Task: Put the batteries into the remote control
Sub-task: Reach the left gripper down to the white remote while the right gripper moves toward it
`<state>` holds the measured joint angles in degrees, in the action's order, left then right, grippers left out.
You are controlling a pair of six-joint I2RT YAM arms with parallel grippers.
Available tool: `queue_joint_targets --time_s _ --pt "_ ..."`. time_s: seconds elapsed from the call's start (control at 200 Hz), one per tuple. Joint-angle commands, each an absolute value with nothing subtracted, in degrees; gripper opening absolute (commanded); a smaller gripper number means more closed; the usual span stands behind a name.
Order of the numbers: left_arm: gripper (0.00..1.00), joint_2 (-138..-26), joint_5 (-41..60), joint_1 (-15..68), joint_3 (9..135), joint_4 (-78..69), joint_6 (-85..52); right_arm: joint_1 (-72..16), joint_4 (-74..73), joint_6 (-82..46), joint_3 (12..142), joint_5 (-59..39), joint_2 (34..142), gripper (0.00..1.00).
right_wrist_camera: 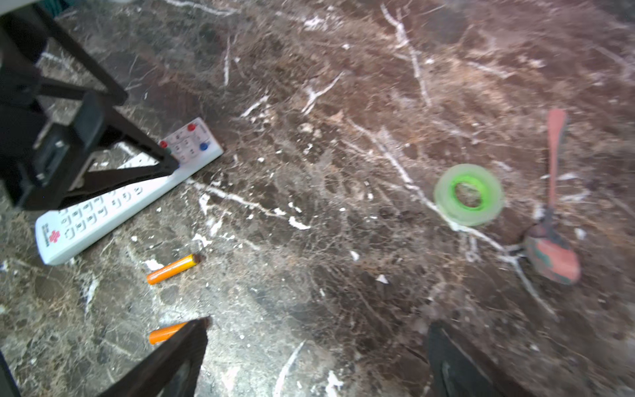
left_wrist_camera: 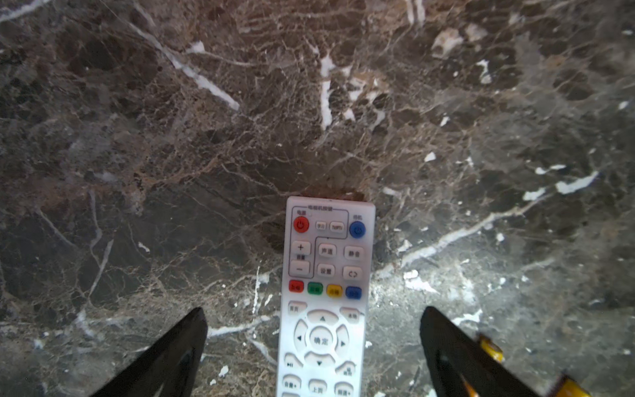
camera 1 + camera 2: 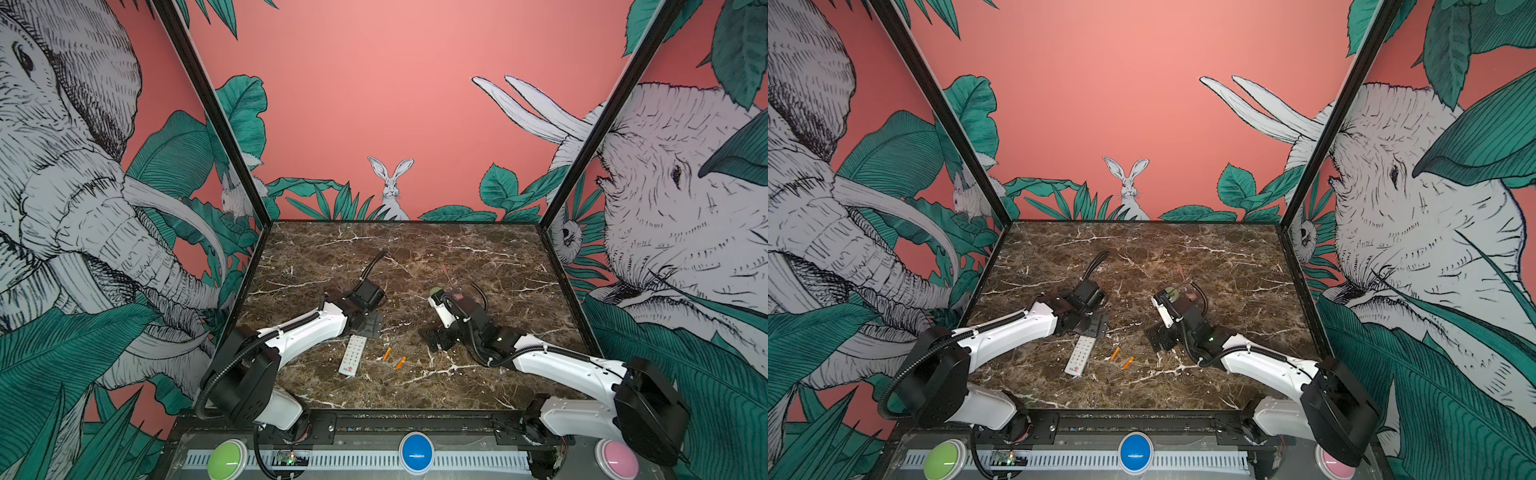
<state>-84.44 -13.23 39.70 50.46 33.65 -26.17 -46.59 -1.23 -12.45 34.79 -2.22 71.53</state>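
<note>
Looking down on a dark brown marble table (image 3: 415, 386) inside a booth whose walls (image 3: 374, 104) are painted with jungle animals on pink. Nearest the viewer, on the front rail, sit a green button (image 3: 226, 459), a blue button (image 3: 417, 453) and a pink button (image 3: 617, 459).

A little way in from the table's front edge and left of centre, the remote control (image 3: 353, 355) lies flat on the marble, slightly slanted. It is button side up. Its red logo end points toward the front and its red power button end points away. Its back faces the table and is hidden.

Just to its right, loose on the marble and outside the remote control, lie a first battery (image 3: 400, 363) and, slightly farther back, a second battery (image 3: 387, 353). They are roughly parallel and touch neither each other nor the remote control.

The left gripper (image 2: 313, 311) hangs over the far half of the remote control. Its fingers (image 2: 171, 361) are spread wide, one on either side, with marble showing between each finger and the white case. It holds nothing. The right gripper (image 1: 319, 324) hovers to the right of both batteries, also spread wide and empty.

Farther back on the right, a green roll of tape (image 1: 469, 195) lies flat on the marble. Near it, not touching, lies a red spoon (image 1: 552, 161).
</note>
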Motion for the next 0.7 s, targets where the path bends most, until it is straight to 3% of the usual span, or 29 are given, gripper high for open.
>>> queue_joint_targets --time_s 0.0,0.415,0.695 --pt "0.97 -85.6 -13.2 39.8 49.6 32.3 -27.7 -47.2 -4.0 -11.7 35.7 -3.9 72.5 0.99" --pt "0.92 -90.2 -11.8 39.8 47.8 29.1 -28.1 -47.5 -6.0 -11.5 35.7 -5.3 74.6 0.98" --pt "0.79 -91.0 -11.5 39.8 46.1 27.5 -28.9 -47.5 -7.1 -11.6 34.8 -6.1 73.3 0.98"
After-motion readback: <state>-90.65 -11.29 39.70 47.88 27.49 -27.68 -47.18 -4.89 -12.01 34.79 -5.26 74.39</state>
